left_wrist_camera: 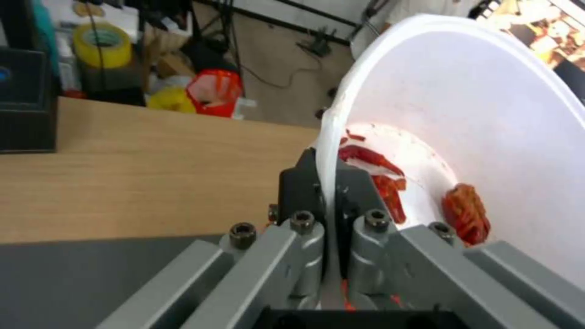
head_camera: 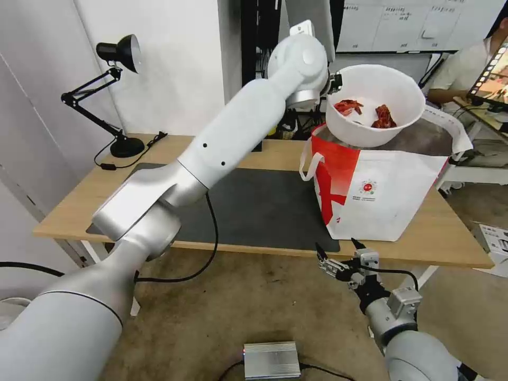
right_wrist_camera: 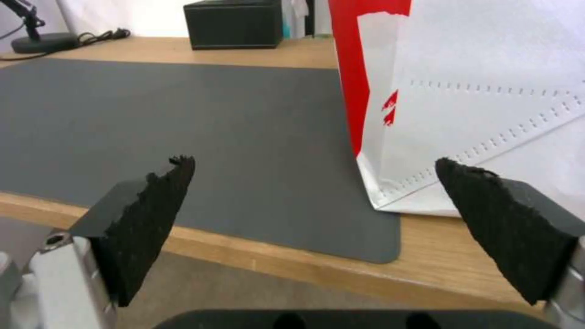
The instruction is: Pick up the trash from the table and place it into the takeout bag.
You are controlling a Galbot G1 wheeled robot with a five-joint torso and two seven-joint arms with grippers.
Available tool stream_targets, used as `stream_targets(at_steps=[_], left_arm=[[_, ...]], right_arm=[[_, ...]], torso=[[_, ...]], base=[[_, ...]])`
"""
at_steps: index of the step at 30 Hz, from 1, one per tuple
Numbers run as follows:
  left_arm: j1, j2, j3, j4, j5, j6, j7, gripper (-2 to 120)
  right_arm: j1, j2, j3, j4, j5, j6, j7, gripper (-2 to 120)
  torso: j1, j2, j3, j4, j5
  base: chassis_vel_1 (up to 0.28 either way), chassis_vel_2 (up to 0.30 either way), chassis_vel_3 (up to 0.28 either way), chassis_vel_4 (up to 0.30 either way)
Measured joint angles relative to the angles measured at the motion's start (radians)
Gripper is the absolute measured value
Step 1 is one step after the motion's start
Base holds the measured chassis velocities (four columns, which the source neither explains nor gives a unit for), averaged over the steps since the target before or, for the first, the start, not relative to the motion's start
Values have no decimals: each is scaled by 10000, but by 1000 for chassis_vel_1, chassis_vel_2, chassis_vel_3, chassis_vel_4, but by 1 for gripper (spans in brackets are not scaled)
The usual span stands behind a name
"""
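1. One item of trash is in hand: the white bowl [head_camera: 374, 103] with red crayfish shells [head_camera: 348, 106] inside, raised and tilted over the open mouth of the takeout bag [head_camera: 381, 196].
2. The left gripper [left_wrist_camera: 326, 192] pinches the bowl's rim, one finger inside the wall and one outside, clamped tight on it.
3. The takeout bag stands upright on the table [head_camera: 264, 153], at the right end of the dark grey mat [head_camera: 259, 206], its base partly over the mat's corner.
4. The right gripper [head_camera: 338, 253] hangs just above the table's front edge, in front of the bag, its fingers [right_wrist_camera: 152, 214] spread wide and holding nothing.
5. A black box [right_wrist_camera: 235, 23] sits at the table's far edge; a black desk lamp [head_camera: 114, 95] stands at the far left corner.
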Motion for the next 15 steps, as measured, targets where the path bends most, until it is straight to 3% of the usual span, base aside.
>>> stream_targets(at_steps=[9,15], left_arm=[[366,13,529,-246,875,-770,327,0],[574,26,730,-466,965,-844,347,0]], right_arm=[[0,0,0,0,0,0,0,100],[0,0,0,0,0,0,0,100]], torso=[[0,0,0,0,0],[1,0,0,-1,0]], base=[[0,0,0,0],[0,0,0,0]])
